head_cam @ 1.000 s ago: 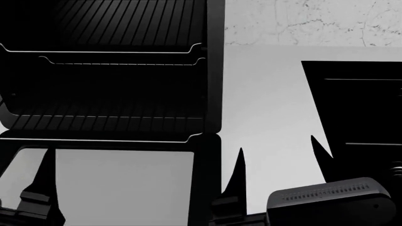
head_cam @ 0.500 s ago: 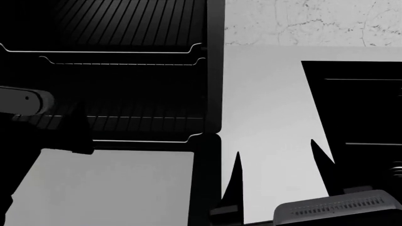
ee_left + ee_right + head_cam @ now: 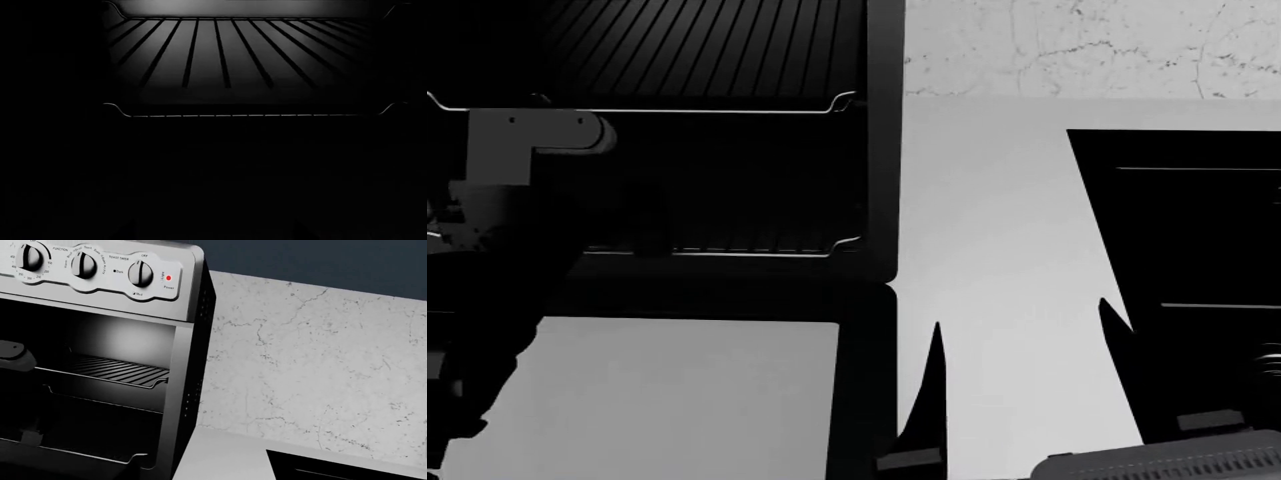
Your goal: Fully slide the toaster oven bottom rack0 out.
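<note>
The boxy black toaster oven (image 3: 878,150) stands open on the grey surface (image 3: 1001,250), its interior mostly shadow. The left arm (image 3: 507,200) reaches inside toward the thin silver wire bottom rack (image 3: 761,252); whether its fingers are spread cannot be told. The right fingers (image 3: 932,400) are spread.

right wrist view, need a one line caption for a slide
Open toaster oven with three knobs and a lit red power light, wire racks inside, on a marble-backed counter.

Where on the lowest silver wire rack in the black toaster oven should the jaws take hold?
On the straight front rail of the lowest silver wire rack, approached from the open front of the black toaster oven: it runs crosswise, nearest the opening, between kinked corners.
</note>
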Controlling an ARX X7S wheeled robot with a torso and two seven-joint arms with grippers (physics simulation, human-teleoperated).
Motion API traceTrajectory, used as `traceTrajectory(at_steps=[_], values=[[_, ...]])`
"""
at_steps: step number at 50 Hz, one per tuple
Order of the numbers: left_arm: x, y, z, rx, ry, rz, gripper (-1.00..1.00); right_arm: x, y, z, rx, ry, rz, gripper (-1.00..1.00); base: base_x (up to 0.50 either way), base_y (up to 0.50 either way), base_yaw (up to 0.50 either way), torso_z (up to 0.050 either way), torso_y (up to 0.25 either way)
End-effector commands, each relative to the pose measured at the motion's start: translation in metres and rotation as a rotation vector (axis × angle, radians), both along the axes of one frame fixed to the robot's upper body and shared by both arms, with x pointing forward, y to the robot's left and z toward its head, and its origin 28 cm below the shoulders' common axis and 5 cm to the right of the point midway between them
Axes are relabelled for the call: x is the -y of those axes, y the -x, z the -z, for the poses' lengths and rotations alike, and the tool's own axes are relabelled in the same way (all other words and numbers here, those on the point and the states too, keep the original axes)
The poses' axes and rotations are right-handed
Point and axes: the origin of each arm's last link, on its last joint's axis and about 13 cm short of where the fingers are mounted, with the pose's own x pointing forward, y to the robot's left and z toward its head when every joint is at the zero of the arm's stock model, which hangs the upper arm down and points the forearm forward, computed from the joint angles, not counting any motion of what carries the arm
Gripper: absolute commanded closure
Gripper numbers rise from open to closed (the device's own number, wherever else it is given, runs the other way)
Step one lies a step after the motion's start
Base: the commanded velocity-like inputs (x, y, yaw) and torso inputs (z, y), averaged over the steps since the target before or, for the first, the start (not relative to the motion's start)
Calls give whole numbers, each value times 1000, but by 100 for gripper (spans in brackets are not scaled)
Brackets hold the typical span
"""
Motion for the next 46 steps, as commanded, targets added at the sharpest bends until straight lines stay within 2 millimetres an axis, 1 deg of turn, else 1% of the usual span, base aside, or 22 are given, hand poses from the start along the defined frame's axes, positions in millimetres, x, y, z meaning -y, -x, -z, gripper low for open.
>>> traceTrajectory(at_steps=[1, 3, 4, 5, 6, 7, 9, 12, 15, 17, 21, 26, 30, 32, 33, 35, 37, 38, 40, 41, 43, 46], values=[[8, 39, 88, -502, 67, 69, -100, 4, 4, -8, 46, -39, 4, -100, 0, 0, 0, 0, 0], [8, 68, 91, -584, 41, 96, -100, 5, 4, -11, 58, -42, 8, -100, 0, 0, 0, 0, 0], [11, 72, 74, -507, 19, 112, -100, 5, 4, -11, 63, -42, 10, -100, 0, 0, 0, 0, 0], [7, 101, 87, -614, 65, 96, -100, 5, 3, -11, 69, -50, 9, -100, 0, 0, 0, 0, 0], [8, 111, 71, -625, -23, 61, -100, 5, 2, -10, 71, -54, 7, -100, 0, 0, 0, 0, 0], [8, 130, 64, -660, 12, 107, -100, 5, 1, -10, 73, -59, 5, -100, 0, 0, 0, 0, 0], [3, 156, 38, -473, -62, 50, -100, 6, -1, -8, 72, -66, 3, -100, 0, 0, 0, 0, 0], [1, 185, 39, -498, -88, -46, -100, 7, -2, -5, 69, -72, -2, -100, 0, 0, 0, 0, 0], [6, 225, 34, -526, 20, 114, -100, 7, -3, -1, 63, -82, -6, -100, 0, 0, 0, 0, 0], [7, 250, 34, -536, 49, 146, -100, 7, -3, 1, 59, -86, -9, -100, 0, 0, 0, 0, 0], [11, 272, 35, -549, 74, 185, -100, 7, -1, 3, 58, -92, -11, -100, 0, 0, 0, 0, 0], [10, 275, 32, -505, 94, 189, -100, 6, -2, 4, 52, -92, -12, -100, 0, 0, 0, 0, 0], [12, 267, 19, -290, 58, 157, -100, 6, 0, 3, 53, -89, -10, -100, 0, 0, 0, 0, 0], [13, 268, -3, 11, 11, 115, -100, 5, 1, 3, 52, -87, -12, -100, 0, 0, 0, 0, 0], [13, 269, -12, 74, 22, 118, -100, 6, 2, 3, 53, -85, -11, -100, 0, 0, 0, 0, 0], [-1, 255, -20, 268, -198, -101, -100, 6, 4, 3, 56, -83, -7, -100, 0, 0, 0, 0, 0], [-17, 237, -66, 768, -353, -336, -100, 5, 6, 3, 59, -74, -10, -100, 0, 0, 0, 0, 0], [-26, 237, -88, 1019, -393, -435, -100, 4, 7, 3, 60, -70, -14, -100, 0, 0, 0, 0, 0], [4, 242, -109, 1280, -5, -443, -100, 3, 8, 5, 58, -63, -16, -100, 0, 0, 0, 0, 0], [10, 250, -118, 1371, 94, -327, -100, 3, 9, 6, 53, -57, -16, -100, 0, 0, 0, 0, 0], [20, 268, -131, 1457, 296, -67, -100, 3, 9, 7, 47, -55, -12, -100, 0, 0, 0, 0, 0], [22, 273, -72, 994, 156, 24, -100, 3, 9, 8, 39, -55, -11, -100, 0, 0, 0, 0, 0]])
